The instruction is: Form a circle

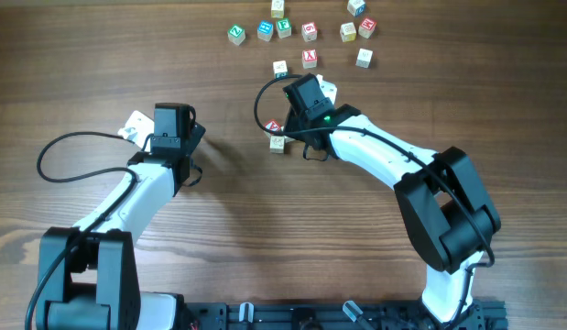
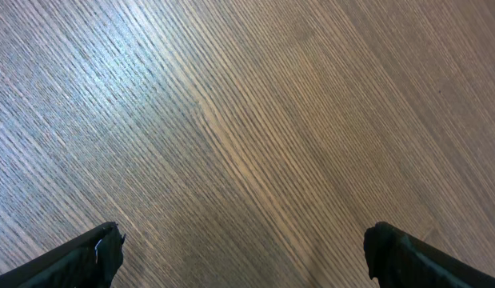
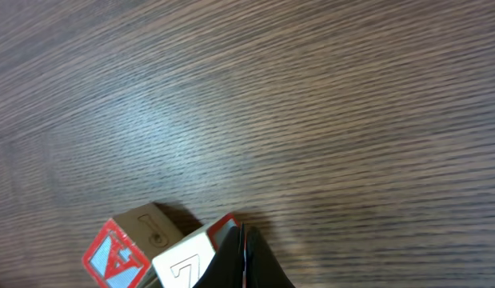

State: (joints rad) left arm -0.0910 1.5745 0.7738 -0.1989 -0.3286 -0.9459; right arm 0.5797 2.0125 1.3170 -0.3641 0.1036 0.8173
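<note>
Right gripper (image 3: pixel 243 258) has its jaws pressed together with nothing between them, seen at the bottom centre of the right wrist view. The circle (image 3: pixel 155 250) is no ring, just a tight cluster of two small wooden letter cubes at the lower left of that view: a red-faced cube (image 3: pixel 115 261) and a pale cube (image 3: pixel 153 227) just beside the closed fingertips, on their left; can't tell whether they touch. In the overhead view the cluster (image 1: pixel 276 136) sits centre frame, at the left edge of the right arm. Loose scatter of coloured cubes (image 1: pixel 309 32) lies along the top, well apart. Left gripper (image 2: pixel 243 250) has its jaws wide apart, holding nothing, over the bare wooden table (image 2: pixel 247 120), left of centre overhead.
</note>
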